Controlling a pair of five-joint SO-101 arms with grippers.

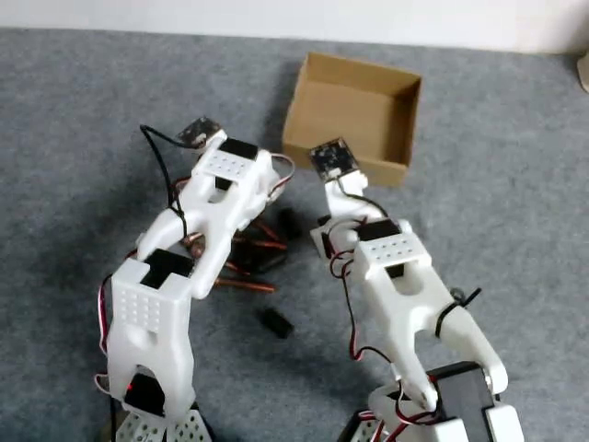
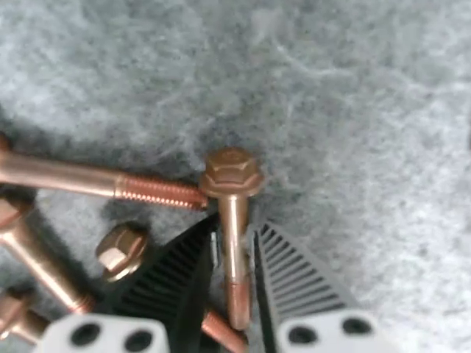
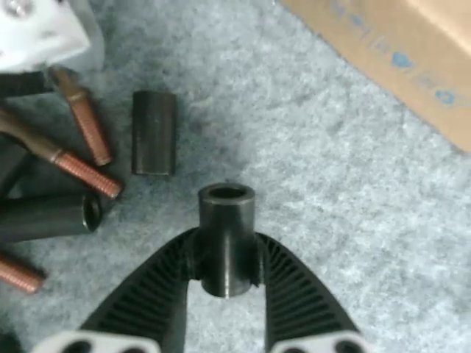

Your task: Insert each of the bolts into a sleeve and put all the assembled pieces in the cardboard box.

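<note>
We see left end effector [image 2: 234, 239] closed around a copper hex-head bolt [image 2: 232, 175], right end effector [image 3: 226, 248] clamping a black cylindrical sleeve [image 3: 227, 209]

cardboard box [image 1: 354, 110] behind bolts [image 1: 250, 285], sleeve [image 1: 274, 321] in front

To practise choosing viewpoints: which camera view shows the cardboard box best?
The high view: the whole cardboard box, open top and inside. The right wrist view catches just part of one wall.

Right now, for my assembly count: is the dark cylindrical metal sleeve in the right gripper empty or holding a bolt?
Empty. The dark cylindrical metal sleeve, clamped in the right gripper, shows an open hollow bore.
</note>
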